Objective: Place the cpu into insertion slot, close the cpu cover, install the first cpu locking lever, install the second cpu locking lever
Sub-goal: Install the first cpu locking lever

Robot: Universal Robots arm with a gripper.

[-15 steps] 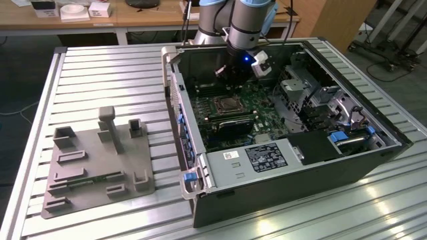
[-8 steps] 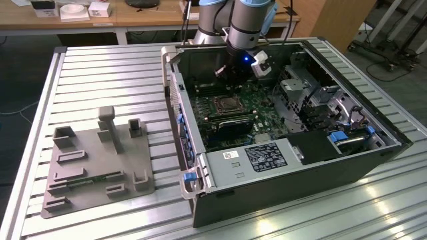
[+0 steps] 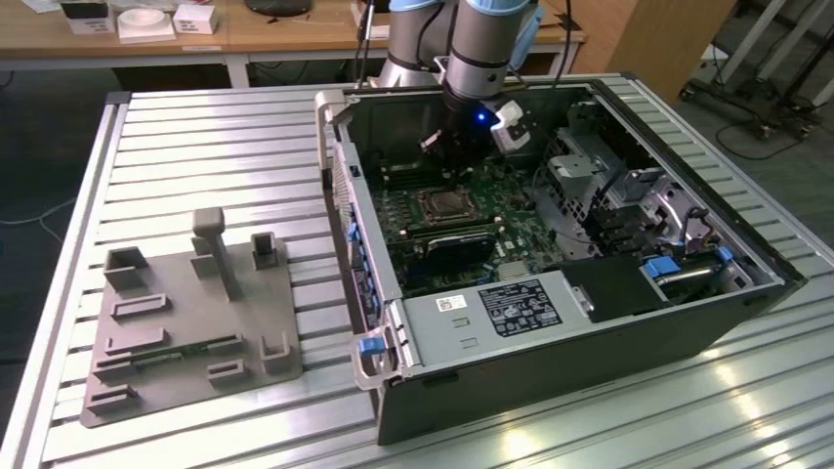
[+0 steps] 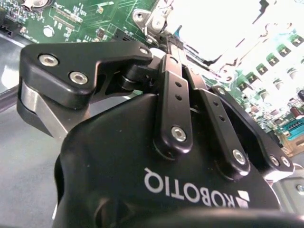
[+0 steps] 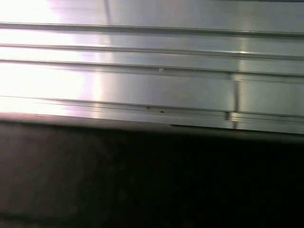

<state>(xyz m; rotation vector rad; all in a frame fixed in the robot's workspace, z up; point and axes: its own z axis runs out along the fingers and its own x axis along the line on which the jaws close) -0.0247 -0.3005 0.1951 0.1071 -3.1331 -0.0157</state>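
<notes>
Arm [image 3: 476, 44] is reaching down into the open computer case [image 3: 548, 322], with the gripper [image 3: 450, 147] hanging just above the far part of the green board [image 3: 515, 210]. Gripper body is filling most of the second wrist view; its fingertips [image 4: 164, 40] are running off toward an overexposed white patch, and the jaws are standing shut or nearly so, but I cannot tell whether anything is between them.

Slot [image 3: 443, 206] is sitting near the middle of the board, silvery rim around a darker centre, just nearer the camera than the gripper. Whether the cpu is seated inside it, and whether the cover is lying flat over it, is too small to settle in the exterior view. In the second wrist view a silvery hinge piece [image 4: 152, 19] is showing at the edge of the glare; the rest of that region is washed out.

First wrist view is giving ribbed metal [image 5: 152, 71] above a dark, featureless band.

Case walls are closing in around the board. The drive cage [image 3: 612, 186] is standing on the exterior view's right of the gripper, the case wall [image 3: 350, 210] on its left. Open room is lying above the slot. Grey fixture plate [image 3: 189, 322] is resting on the slatted table [image 3: 222, 137], well apart from the case.
</notes>
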